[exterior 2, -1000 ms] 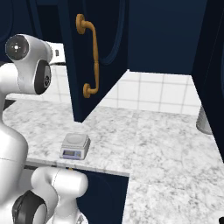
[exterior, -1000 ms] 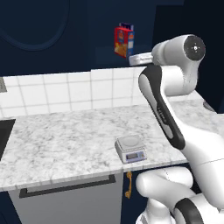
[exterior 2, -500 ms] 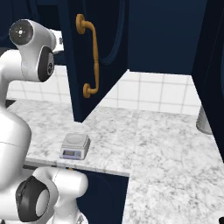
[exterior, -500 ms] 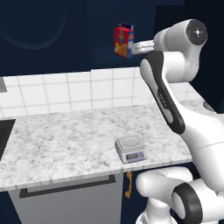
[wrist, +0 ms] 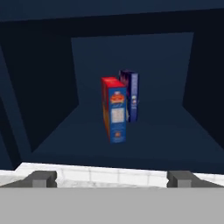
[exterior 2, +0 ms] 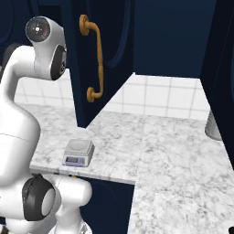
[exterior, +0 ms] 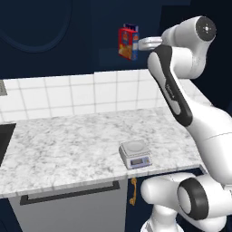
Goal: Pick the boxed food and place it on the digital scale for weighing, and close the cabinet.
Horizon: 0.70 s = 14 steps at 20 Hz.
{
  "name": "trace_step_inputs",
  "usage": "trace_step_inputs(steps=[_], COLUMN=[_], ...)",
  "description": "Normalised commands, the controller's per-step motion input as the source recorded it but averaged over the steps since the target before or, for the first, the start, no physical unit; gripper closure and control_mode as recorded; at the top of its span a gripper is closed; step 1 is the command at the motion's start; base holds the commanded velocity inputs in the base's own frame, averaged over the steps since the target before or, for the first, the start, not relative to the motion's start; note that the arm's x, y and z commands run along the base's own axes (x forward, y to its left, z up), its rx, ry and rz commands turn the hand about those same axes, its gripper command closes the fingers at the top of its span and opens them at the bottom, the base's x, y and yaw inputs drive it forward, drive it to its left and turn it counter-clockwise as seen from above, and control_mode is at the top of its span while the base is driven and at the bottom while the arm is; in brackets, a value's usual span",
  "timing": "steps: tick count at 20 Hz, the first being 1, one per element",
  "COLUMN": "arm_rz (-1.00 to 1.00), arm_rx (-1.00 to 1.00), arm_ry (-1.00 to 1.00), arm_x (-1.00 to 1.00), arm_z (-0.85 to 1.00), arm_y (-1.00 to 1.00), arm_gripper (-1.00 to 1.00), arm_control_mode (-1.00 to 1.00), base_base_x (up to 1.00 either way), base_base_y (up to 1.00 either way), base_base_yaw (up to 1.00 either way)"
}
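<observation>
The boxed food (wrist: 114,109) is a red box standing upright on the shelf inside the open cabinet (wrist: 43,87). It faces me edge-on, some way ahead of my gripper (wrist: 112,179). The gripper is open, its fingertips (wrist: 42,178) spread wide with nothing between them. From the left base view the red box (exterior: 128,42) stands high above the counter, with my hand level with it just to its right. The digital scale (exterior: 134,153) sits bare near the counter's front edge, also seen as the scale (exterior 2: 78,151). The cabinet door (exterior 2: 109,55) with its gold handle (exterior 2: 93,59) stands open.
A narrower blue-purple box (wrist: 131,94) stands right behind the red one. A grey drawer with a black bar handle (exterior: 68,195) lies below the marble counter (exterior: 68,145). A metal vessel (exterior 2: 215,125) stands at the counter's far right.
The arm has risen, and its upper joint has swung up and to the right. The gripper has stayed open. Boxes and scale have not moved.
</observation>
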Motion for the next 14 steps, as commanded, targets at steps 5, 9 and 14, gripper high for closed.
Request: trace_step_inputs(steps=[5,9,14], arm_rz=[0.0,0.0,0.0], arm_rx=[0.0,0.0,0.0], arm_ry=[-0.01,0.05,0.06], arm_x=[0.34,0.5,0.53], arm_z=[0.0,0.0,0.0], arm_y=[0.0,0.0,0.04], arm_gripper=[-1.0,-1.0,-1.0], arm_control_mode=[-1.0,-1.0,-1.0], base_base_x=[0.0,0.0,0.0], base_base_y=[0.0,0.0,0.0], base_base_yaw=[0.0,0.0,0.0])
